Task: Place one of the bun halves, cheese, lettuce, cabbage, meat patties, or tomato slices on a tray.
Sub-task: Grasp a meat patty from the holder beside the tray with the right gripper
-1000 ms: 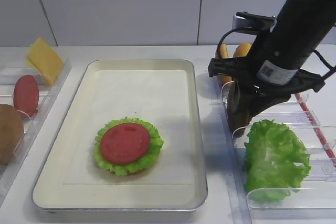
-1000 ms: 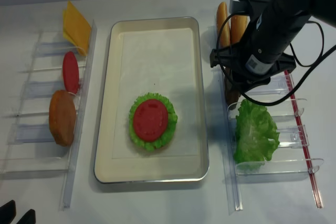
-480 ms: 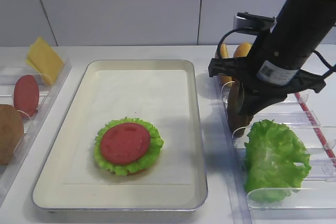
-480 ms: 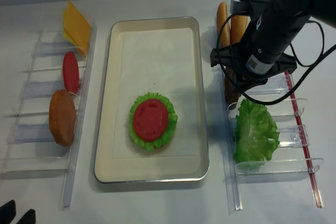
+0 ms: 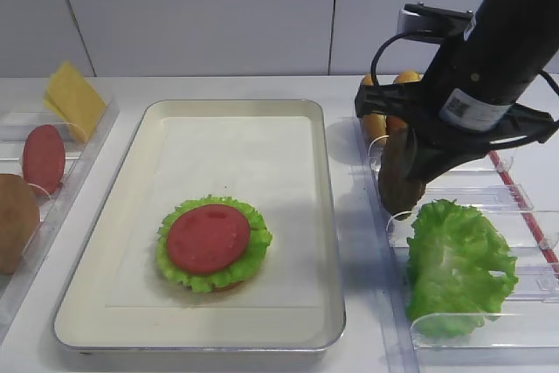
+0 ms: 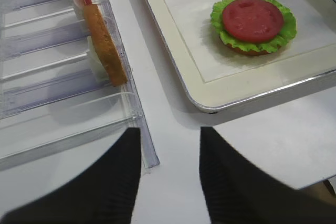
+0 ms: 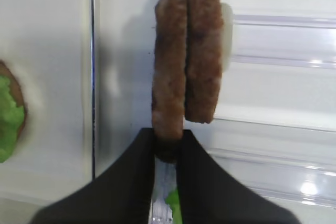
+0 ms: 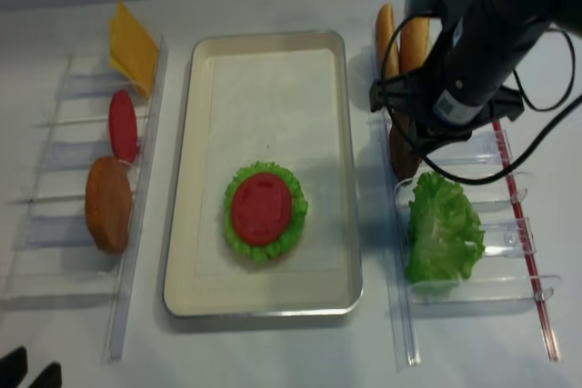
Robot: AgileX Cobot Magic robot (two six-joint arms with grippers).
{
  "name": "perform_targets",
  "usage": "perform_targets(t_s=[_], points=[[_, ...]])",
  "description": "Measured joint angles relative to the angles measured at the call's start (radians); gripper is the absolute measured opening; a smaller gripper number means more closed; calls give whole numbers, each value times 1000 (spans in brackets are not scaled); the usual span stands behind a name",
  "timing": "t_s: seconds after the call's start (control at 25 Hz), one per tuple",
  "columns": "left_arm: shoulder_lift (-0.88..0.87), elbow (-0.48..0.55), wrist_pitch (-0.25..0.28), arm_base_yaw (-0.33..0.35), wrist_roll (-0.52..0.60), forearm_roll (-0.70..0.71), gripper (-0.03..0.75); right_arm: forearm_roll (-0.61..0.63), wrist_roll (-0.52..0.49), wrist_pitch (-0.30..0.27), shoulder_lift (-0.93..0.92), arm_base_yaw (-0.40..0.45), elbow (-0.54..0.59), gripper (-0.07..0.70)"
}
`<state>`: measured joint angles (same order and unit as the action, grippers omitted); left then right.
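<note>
Two dark brown meat patties stand on edge in the right clear rack. My right gripper [image 7: 168, 141] is shut on the lower edge of the left patty [image 7: 168, 66]; the other patty [image 7: 203, 51] leans against it. From outside, the held patty [image 5: 397, 172] hangs just above the rack beside the tray [image 5: 327, 216]. On the tray lies a stack of a bun half, lettuce and a tomato slice [image 5: 208, 238]. My left gripper [image 6: 170, 177] hangs open over bare table near the left rack.
The right rack [image 8: 509, 193] also holds two bun halves [image 8: 414, 38] at the back and loose lettuce [image 5: 458, 264] at the front. The left rack holds cheese [image 5: 74, 98], a tomato slice [image 5: 42, 157] and a bun half [image 5: 16, 220].
My right gripper has shut on the left patty and risen slightly with it, drifting a little to the right. The left gripper has not moved.
</note>
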<state>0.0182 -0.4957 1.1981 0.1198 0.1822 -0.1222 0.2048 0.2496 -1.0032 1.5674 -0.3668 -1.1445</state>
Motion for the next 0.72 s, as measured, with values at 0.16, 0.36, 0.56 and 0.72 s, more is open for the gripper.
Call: perform_targets(t_s=[0.16, 0.36, 0.56, 0.72], points=[[0, 0, 0, 0, 0, 0, 269, 0, 0, -6, -23, 0, 0, 148], [0, 0, 0, 0, 0, 0, 269, 22, -17, -28, -83, 0, -2, 147], [0, 0, 0, 0, 0, 0, 269, 27, -32, -105, -111, 0, -74, 147], [0, 0, 0, 0, 0, 0, 269, 118, -85, -131, -111, 0, -125, 147]])
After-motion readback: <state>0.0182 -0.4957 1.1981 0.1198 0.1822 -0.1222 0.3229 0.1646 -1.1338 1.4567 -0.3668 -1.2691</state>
